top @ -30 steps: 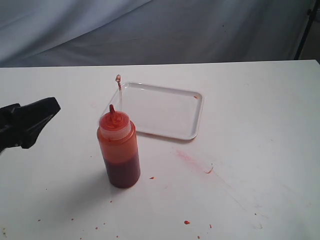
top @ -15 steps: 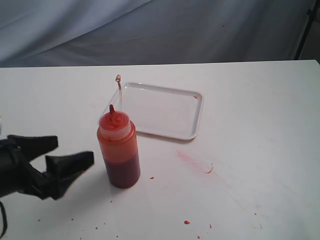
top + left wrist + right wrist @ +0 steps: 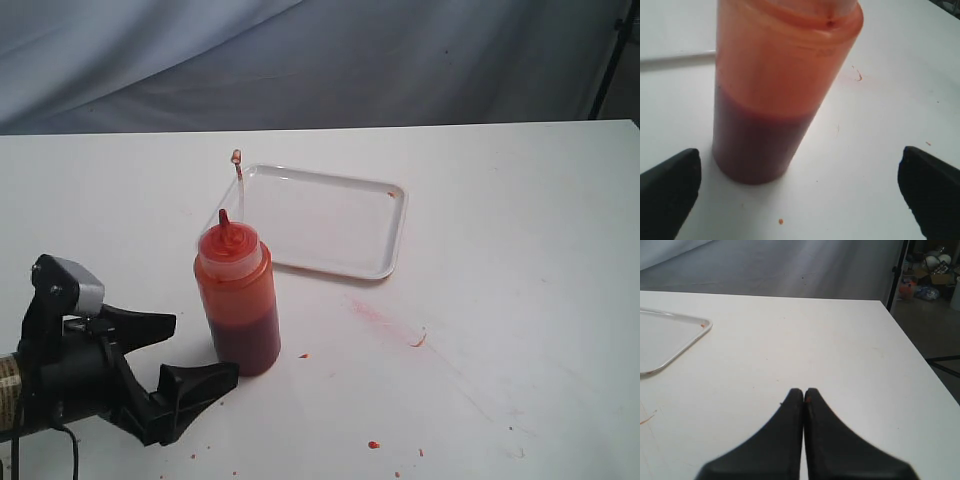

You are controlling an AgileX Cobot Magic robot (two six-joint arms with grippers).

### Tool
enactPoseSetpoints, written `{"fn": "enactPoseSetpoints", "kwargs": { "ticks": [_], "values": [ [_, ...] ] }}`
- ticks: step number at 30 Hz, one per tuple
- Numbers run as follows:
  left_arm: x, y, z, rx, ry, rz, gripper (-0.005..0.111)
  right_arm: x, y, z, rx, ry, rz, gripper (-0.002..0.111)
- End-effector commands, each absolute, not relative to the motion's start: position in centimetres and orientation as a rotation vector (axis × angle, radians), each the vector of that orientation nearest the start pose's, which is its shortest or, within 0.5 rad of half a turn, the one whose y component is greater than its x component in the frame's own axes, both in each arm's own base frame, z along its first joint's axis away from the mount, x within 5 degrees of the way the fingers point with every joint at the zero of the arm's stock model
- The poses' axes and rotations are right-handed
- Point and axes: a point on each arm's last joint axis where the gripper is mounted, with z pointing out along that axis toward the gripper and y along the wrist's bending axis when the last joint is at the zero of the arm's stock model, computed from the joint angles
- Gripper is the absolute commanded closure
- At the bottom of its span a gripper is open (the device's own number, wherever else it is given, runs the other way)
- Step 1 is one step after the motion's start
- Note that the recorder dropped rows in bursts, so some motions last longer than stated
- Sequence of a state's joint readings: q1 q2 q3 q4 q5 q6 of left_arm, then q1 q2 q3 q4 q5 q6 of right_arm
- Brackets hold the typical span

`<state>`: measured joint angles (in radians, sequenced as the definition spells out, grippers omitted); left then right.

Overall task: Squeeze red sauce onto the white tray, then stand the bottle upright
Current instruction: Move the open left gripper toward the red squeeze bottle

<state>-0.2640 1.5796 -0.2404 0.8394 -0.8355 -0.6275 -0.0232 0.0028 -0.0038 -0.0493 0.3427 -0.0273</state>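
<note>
Squeeze bottle (image 3: 238, 300) upright on surface (image 3: 500, 300), ~7 o'clock of white tray (image 3: 385, 262), apart. L gripper (image 3: 200, 347) at bottle's 8 o'clock, fingers wide, not touching. R gripper (image 3: 804, 392) fingers pressed together, holding nothing. Arm label unreadable.

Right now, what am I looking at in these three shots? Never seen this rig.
This is a two-armed robot at a white table. The wide shot comes from a camera off the arms; the other two look out from each arm's wrist. The left gripper is open, its black jaws either side of the upright sauce bottle, not closed on it. The right gripper is shut and empty over the table. Beyond the bottle lies a white tray, nearly clean. Red specks dot the table. Nothing is held.
</note>
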Motion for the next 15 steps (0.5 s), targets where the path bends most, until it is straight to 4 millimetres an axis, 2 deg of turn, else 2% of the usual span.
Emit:
{"fn": "enactPoseSetpoints", "kwargs": {
  "ticks": [1, 6, 15],
  "values": [
    [18.21, -10.18, 12.92, 0.731, 2.026, -0.718, 0.003, 5.37, -0.26, 18.31, -0.034, 1.818, -0.081, 0.108],
    [18.37, -10.09, 12.96, 0.87, 1.937, -0.606, 0.003, 5.37, -0.26, 18.31, -0.034, 1.818, -0.081, 0.108],
    [19.01, -10.09, 13.11, 0.783, 1.993, -0.631, 0.003, 5.37, -0.26, 18.31, -0.034, 1.818, -0.081, 0.108]
  ]
}}
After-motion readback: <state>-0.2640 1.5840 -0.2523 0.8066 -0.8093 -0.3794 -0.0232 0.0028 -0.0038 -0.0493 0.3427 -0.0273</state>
